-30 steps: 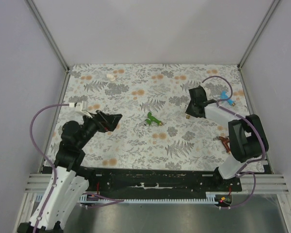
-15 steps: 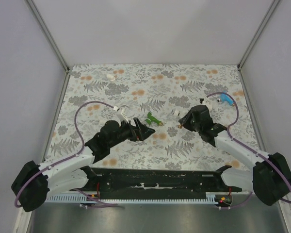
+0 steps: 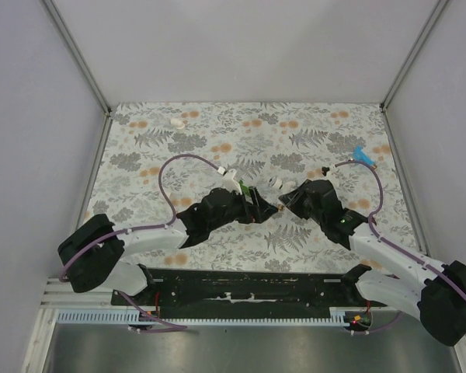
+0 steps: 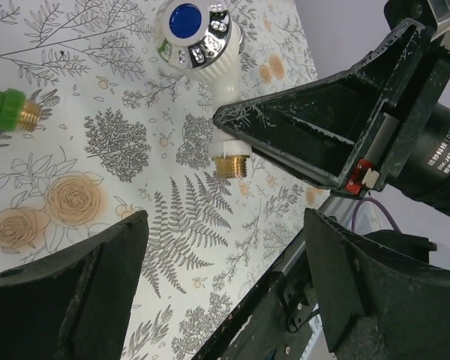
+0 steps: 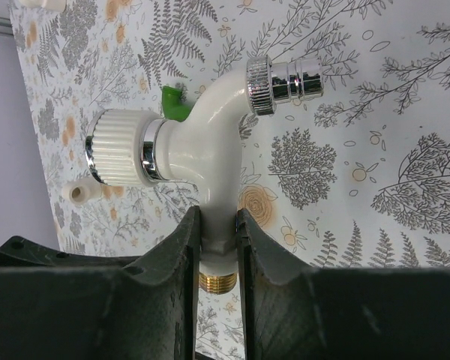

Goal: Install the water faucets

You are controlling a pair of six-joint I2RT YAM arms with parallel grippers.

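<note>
My right gripper [image 5: 219,225] is shut on the neck of the white water faucet [image 5: 202,150], whose brass thread [image 5: 219,281] sticks out behind the fingers, held above the mat. From above, that gripper [image 3: 287,199] and the white faucet [image 3: 276,183] are at the table's middle. My left gripper [image 3: 264,210] faces them closely, open and empty. Its wrist view shows the white faucet [image 4: 191,34] and brass end [image 4: 231,163] ahead of my open left gripper [image 4: 225,285]. A green faucet [image 3: 248,191] lies just behind on the mat, also as the green faucet [image 4: 11,109]. A blue faucet [image 3: 363,158] lies far right.
A small white fitting [image 3: 176,122] lies at the back left of the flowered mat [image 3: 217,148]. Grey walls close in the table's sides and back. A black rail [image 3: 248,286] runs along the near edge, between the arm bases.
Both arms have swung in to the middle. The right one brought the white faucet left and nearer; the left one stretched out from the left side until its open jaws face the faucet.
</note>
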